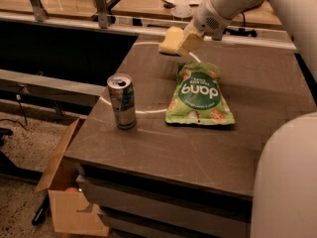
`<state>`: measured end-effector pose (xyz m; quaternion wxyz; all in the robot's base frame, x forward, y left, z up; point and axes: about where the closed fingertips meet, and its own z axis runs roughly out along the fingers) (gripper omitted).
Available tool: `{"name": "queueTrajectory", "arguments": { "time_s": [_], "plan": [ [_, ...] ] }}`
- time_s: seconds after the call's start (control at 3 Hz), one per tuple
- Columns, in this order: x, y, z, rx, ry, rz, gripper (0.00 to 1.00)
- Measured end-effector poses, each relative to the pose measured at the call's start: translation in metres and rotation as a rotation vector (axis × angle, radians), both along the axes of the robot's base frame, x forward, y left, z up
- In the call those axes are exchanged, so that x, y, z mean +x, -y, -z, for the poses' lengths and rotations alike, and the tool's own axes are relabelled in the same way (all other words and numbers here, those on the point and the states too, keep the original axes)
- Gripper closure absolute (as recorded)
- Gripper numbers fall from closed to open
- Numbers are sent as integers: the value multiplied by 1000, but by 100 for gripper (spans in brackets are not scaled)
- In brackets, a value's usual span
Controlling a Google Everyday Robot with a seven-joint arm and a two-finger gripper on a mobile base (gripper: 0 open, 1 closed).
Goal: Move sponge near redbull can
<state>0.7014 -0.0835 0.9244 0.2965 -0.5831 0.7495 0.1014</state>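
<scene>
The sponge (pixel 169 41) is a pale yellow block at the far side of the brown table (pixel 163 157). It is held well above the tabletop. My gripper (pixel 184 43) reaches down from the upper right and is shut on the sponge's right end. The redbull can (pixel 122 101) stands upright near the table's left edge, well in front of and to the left of the sponge. A wide stretch of table lies between them.
A green snack bag (pixel 199 94) lies flat right of the can, just in front of the gripper. An open cardboard box (pixel 64 202) sits on the floor at the lower left. My arm's white body (pixel 287 182) fills the lower right. Railings and a cluttered desk stand behind.
</scene>
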Motion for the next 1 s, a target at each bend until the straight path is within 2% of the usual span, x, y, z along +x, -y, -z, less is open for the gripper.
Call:
{"name": "queueTrajectory", "arguments": {
  "time_s": [0.33,0.67,1.0],
  "plan": [
    [-50,-9,-9,-28,-47,-108,100],
    [-112,-17,-7,-68,-93,-169,100],
    [-160,-19,-5,-88,-110,-182,100]
  ]
}}
